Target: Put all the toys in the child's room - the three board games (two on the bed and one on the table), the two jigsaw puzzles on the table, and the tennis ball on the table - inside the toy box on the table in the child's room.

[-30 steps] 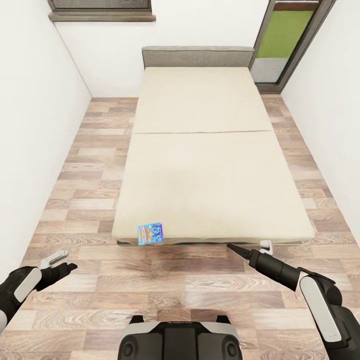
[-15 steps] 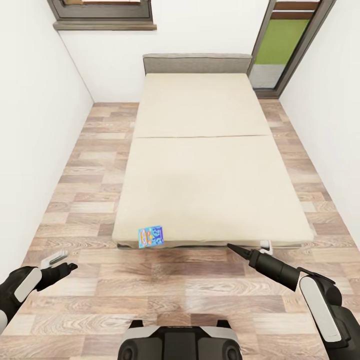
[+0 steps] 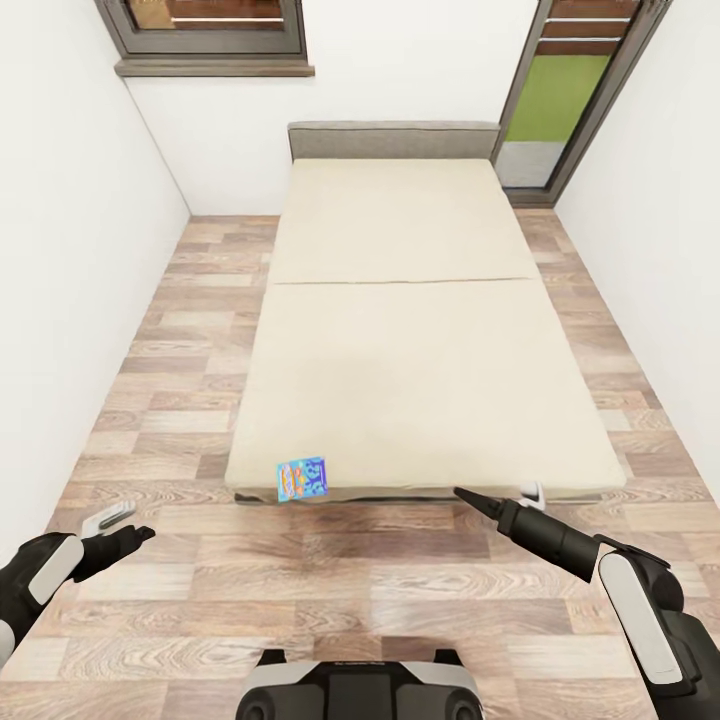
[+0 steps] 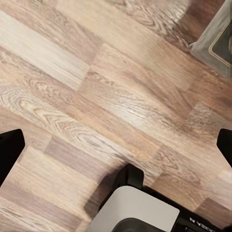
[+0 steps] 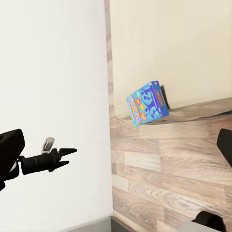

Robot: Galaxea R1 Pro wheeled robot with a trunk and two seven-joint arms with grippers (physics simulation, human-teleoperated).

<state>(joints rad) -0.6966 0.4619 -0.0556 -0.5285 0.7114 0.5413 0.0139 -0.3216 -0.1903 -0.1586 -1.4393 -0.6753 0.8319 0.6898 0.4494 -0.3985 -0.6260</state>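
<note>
View: the head camera is tilted further up than one second ago, so the whole room sits lower in the picture.
Window: more of its frame and glass shows above the sill.
Door: more of the brown slatted part above the green panel is visible.
Bed: its headboard is lower in the picture.
Robot base: less of it shows at the lower edge.

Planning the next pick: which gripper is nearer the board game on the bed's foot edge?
Left, narrowly. The board game lies between them: left gripper off to its left, right gripper slightly farther to its right.
</note>
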